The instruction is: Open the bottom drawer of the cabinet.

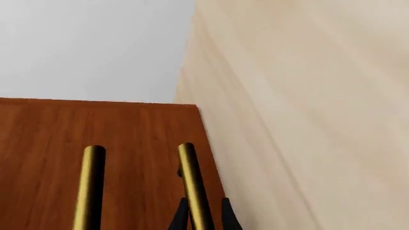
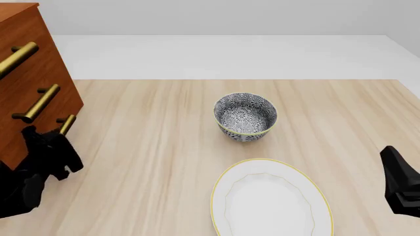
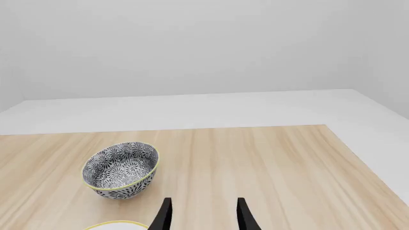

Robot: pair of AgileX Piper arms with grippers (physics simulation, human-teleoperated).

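Observation:
The cabinet stands at the table's left edge, its three brass handles facing right. The bottom drawer looks flush with the drawers above. Its handle is the lowest bar, nearest the tabletop. My left gripper sits at that handle. In the left wrist view the handle runs between the two black fingers, and the left gripper is not shut on it. The middle drawer's handle lies beside it. My right gripper is open and holds nothing, low at the right.
A patterned bowl stands mid-table, also seen as the bowl ahead of the right gripper. A white plate with a gold rim lies near the front edge. The right arm sits at the front right corner.

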